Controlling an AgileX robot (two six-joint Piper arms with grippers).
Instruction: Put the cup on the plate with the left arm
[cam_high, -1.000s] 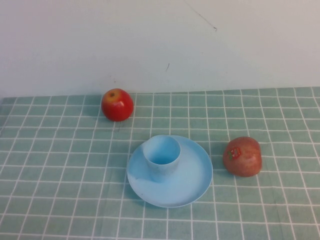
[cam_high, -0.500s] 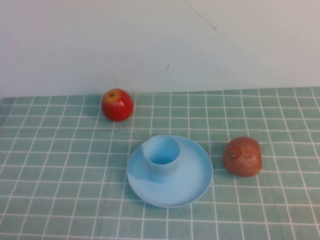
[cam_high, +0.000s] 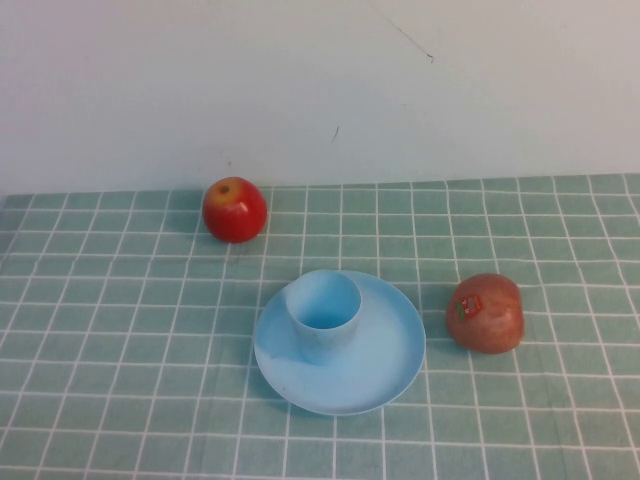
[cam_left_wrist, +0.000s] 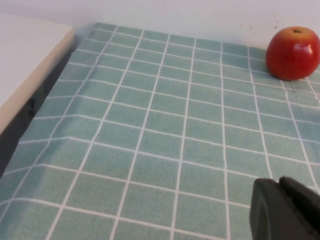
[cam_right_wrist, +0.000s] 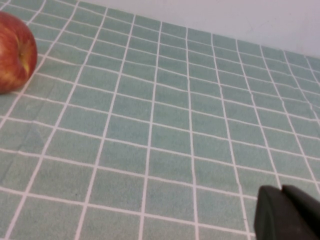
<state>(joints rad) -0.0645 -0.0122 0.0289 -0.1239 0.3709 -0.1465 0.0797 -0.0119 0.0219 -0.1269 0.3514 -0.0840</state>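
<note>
A: Where is the left hand (cam_left_wrist: 287, 210)?
B: Low over the checked table (cam_left_wrist: 150, 130), a red apple (cam_left_wrist: 292, 53) far ahead of it. Its fingers lie pressed together, holding nothing.
A: And the right hand (cam_right_wrist: 289, 214)?
B: Also low over the cloth, fingers closed on nothing, a second apple (cam_right_wrist: 15, 52) off to one side.
A: The cup (cam_high: 325, 315)?
B: Upright on the plate (cam_high: 385, 370), toward its left edge, between the two apples.

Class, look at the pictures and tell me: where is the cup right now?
In the high view the cup stands upright on the plate, left of its centre, between the two apples; neither gripper is near it.
</note>
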